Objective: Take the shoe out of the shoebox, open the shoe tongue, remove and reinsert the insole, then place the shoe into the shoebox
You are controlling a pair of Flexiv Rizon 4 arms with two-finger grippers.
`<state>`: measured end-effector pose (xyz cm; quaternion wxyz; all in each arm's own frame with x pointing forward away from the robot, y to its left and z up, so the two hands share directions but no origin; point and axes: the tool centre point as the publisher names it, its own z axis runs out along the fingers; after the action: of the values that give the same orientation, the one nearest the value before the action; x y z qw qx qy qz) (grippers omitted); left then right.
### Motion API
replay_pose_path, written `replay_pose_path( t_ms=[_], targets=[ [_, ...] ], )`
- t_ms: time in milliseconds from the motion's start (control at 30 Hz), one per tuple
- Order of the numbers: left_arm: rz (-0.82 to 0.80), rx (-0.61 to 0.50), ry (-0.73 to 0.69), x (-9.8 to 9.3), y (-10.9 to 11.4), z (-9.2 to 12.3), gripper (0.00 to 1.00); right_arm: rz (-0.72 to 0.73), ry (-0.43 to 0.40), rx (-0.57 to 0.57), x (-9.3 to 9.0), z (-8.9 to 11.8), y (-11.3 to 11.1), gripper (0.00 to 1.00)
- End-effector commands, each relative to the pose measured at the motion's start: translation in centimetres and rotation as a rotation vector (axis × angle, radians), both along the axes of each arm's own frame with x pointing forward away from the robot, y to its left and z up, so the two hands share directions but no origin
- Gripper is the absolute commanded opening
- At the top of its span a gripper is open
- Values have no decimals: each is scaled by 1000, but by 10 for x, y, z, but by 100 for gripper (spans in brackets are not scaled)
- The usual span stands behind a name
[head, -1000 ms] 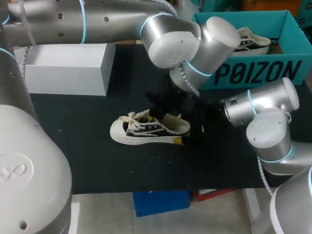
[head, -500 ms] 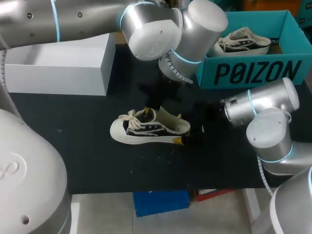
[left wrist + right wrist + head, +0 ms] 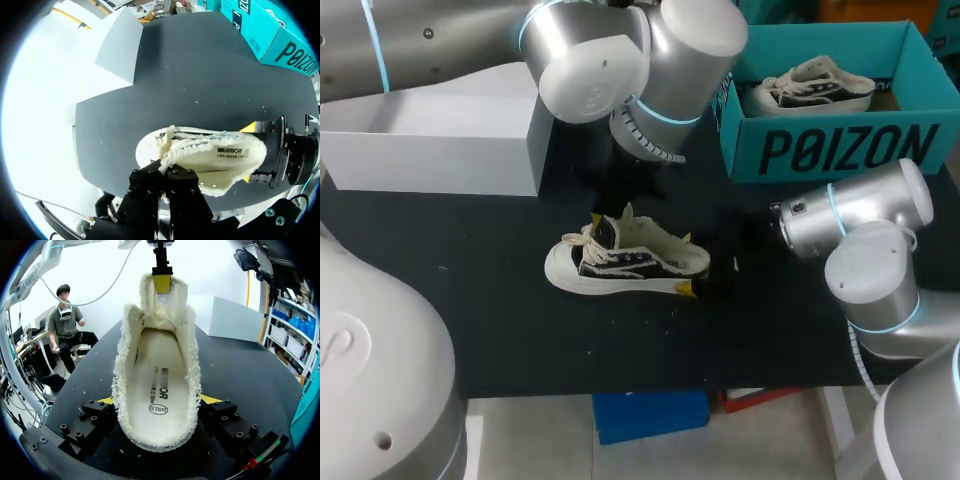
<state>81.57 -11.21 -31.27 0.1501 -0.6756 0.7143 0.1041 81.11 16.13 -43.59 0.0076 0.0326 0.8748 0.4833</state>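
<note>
The shoe (image 3: 625, 262) lay on the counter (image 3: 520, 330), out of the shoebox (image 3: 840, 150). The right jaws were closed on its heel from both sides. The left jaws pinched the tongue (image 3: 160, 310), raised ahead of the right jaws. The insole (image 3: 157, 390) sat inside, so removal, reinsertion and boxing remained. A second shoe (image 3: 815, 85) occupied the shoebox and might crowd the return. A white box (image 3: 450, 150) stood beyond the left jaws.

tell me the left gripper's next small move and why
Probably fold the tongue forward toward the toe: the left gripper pinches it upright, the right gripper clamps the shoe at the heel, and the insole sits inside, so a wider mouth should help.
</note>
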Motion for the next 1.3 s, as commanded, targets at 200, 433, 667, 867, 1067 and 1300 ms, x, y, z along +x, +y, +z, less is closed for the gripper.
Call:
replay_pose_path(
  t_ms=[200,433,667,867,1067,1300],
  targets=[
    [39,-22,1,-10,28,-1,93,0,2,-2,0,-1,1,0],
    [78,-22,-29,-16,46,9,100,0,2,-2,0,-1,1,0],
    [98,-7,-51,-23,58,15,100,0,2,-2,0,-1,1,0],
    [120,19,-32,-27,67,8,72,0,2,-2,0,-1,1,0],
    [128,53,-6,-27,67,-5,46,0,2,-2,0,-1,1,0],
    [123,65,-12,-26,65,-5,42,0,2,-2,0,-1,1,0]
  ],
)
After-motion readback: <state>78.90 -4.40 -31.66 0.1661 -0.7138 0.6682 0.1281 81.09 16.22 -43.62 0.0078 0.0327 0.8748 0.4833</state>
